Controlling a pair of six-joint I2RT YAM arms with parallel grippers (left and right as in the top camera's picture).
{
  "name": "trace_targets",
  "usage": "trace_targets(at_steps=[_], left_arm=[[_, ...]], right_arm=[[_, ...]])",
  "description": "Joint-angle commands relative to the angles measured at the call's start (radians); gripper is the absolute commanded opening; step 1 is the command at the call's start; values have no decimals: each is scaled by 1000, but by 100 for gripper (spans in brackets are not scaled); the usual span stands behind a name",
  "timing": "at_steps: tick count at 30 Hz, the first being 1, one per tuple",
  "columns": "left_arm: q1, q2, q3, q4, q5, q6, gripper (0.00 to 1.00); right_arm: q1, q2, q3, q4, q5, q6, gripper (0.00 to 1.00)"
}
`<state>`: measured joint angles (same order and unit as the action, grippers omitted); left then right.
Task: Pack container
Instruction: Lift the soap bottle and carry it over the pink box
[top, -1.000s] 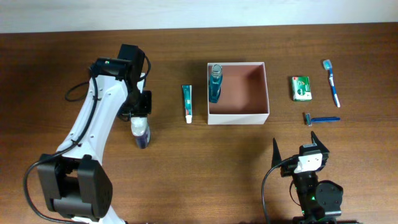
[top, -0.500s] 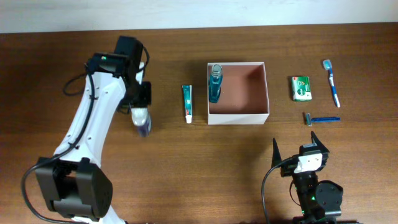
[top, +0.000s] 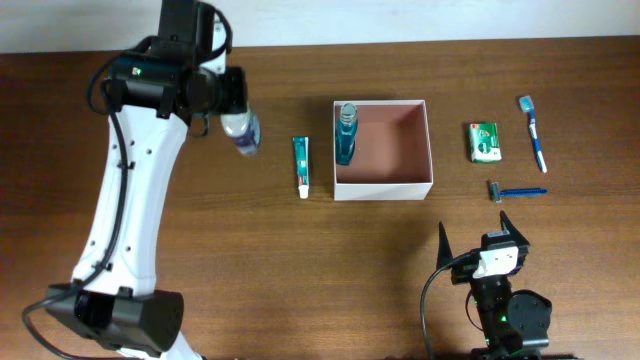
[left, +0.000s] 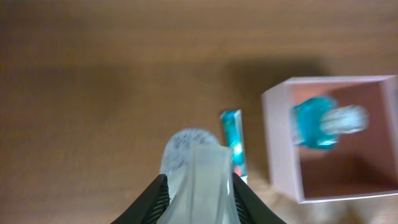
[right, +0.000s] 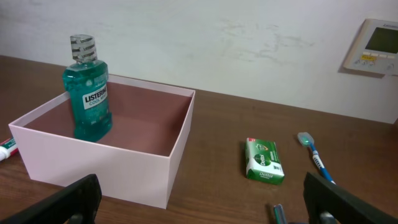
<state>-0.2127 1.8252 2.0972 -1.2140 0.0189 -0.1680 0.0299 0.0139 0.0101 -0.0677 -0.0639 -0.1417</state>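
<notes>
Bottle (top: 241, 131) hung clamped in your left gripper (left: 199, 193), left of container (top: 383, 190) mid-table; right gripper (top: 477, 235) gaped empty. Risk: lowering it, you could have clipped wall (top: 334, 150) or toppled mouthwash (top: 346, 135) inside.

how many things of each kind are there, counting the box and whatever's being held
container: 1
bottles: 2 (mouthwash bottle in the container, clear bottle in the left end effector)
toothpaste tube: 1
green packet: 1
toothbrush: 1
razor: 1
total: 7
</notes>
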Motion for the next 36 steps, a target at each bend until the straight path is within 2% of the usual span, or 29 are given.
trace_targets(at_steps=[1,15,19,28,36], left_arm=[[-49,-8,100,29,39,5,31],[-362,-8,154,242,43,5,31],[-422,-5,153,293,-14,5,31],[-475,72,149,393,-22,5,32],[-486,198,150,544,-22,5,33]], right_arm=[[9,-11,-5,-7,13,0,99],[9,-11,-5,-7,13,0,99],[9,-11,-5,-7,13,0,99],[9,-11,-5,-7,13,0,99],[9,-11,-5,-7,13,0,99]])
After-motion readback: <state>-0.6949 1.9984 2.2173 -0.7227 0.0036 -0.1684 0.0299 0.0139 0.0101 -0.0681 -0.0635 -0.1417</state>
